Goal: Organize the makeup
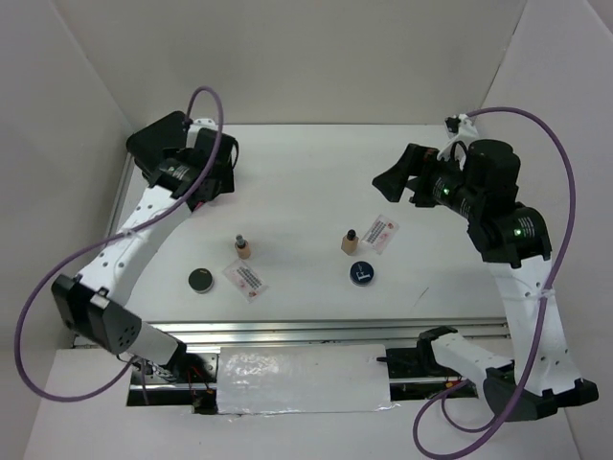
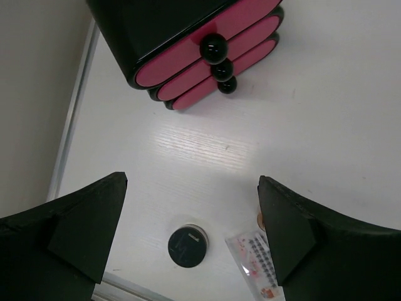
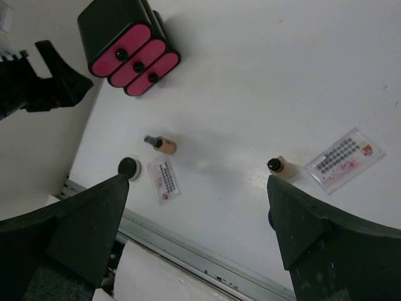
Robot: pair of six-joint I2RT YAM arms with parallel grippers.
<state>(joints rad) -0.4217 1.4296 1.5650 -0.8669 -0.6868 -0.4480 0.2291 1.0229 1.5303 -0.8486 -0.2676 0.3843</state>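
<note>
Makeup (image 1: pixel 350 241) lies scattered on the table (image 1: pixel 306 172): tan bottles (image 1: pixel 242 247) (image 1: pixel 350 241), black compacts (image 1: pixel 201 280) (image 1: pixel 361 272), and white packets (image 1: pixel 246 278) (image 1: pixel 381 233) whose red print seems too small to read, with left gripper (image 2: pixel 191 180) and right gripper (image 3: pixel 197 180) gaping, empty.

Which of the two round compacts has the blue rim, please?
The right-hand compact, lying close to the right tan bottle; its rim is blue, while the left compact is all black.

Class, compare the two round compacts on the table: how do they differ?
The left compact is black with no blue; the right compact has a blue rim. The left compact lies beside a packet; the right compact sits beside a bottle. Both are round and lie flat.
</note>
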